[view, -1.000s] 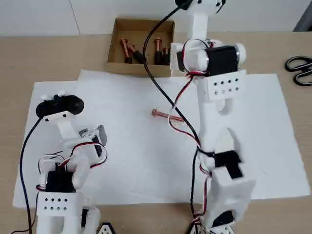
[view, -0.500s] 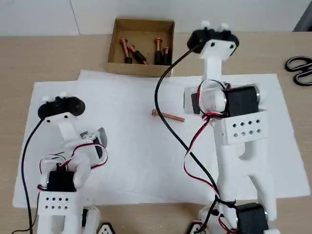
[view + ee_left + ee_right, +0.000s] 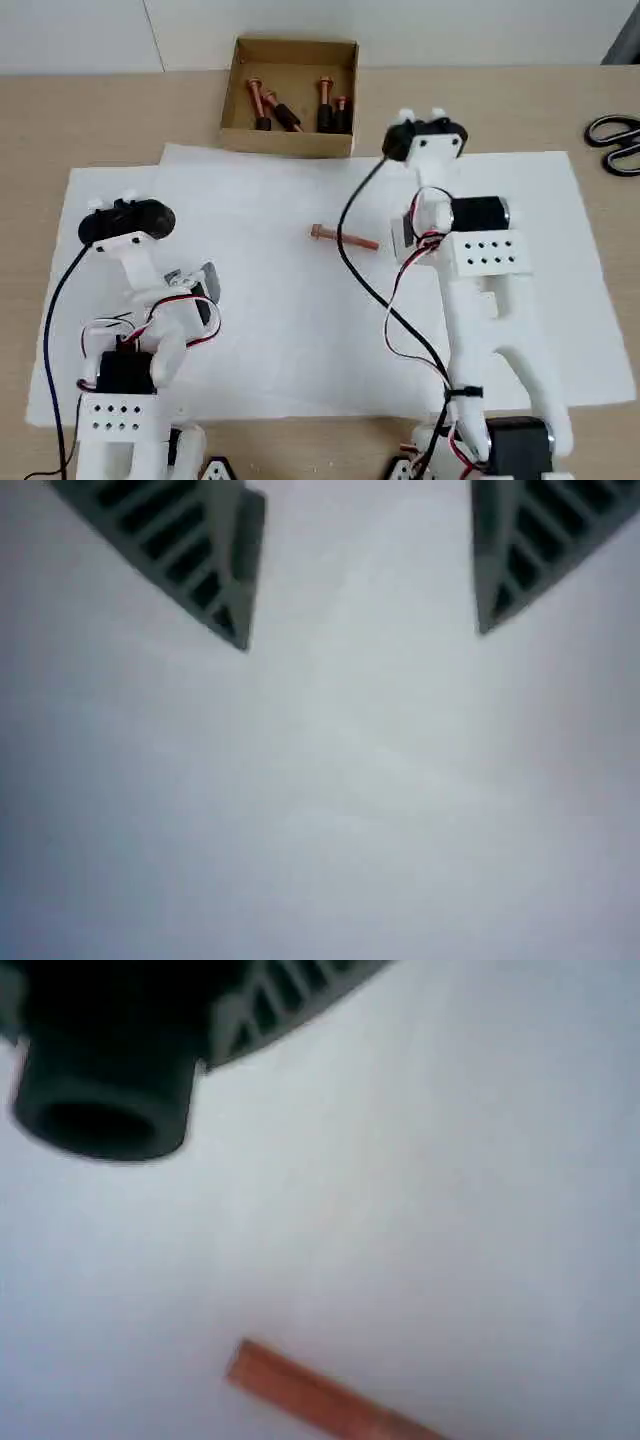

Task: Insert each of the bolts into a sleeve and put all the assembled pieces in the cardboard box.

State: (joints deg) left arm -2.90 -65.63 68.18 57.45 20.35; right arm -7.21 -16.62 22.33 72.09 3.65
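4 assembled pieces (image 3: 327, 105) in cardboard box (image 3: 285, 143); one bare bolt (image 3: 343, 237) lies on the paper (image 3: 250, 330). Right tool (image 3: 130, 1030) grasps a black sleeve (image 3: 100, 1100) near it, left tool (image 3: 362, 630) released, empty. One insert plus drop left, I reckon

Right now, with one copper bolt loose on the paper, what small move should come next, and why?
Probably move the open left gripper over to the bolt to grasp it. The right gripper seems to hold a black sleeve near it, while the left hangs over bare white paper with nothing between its fingers.
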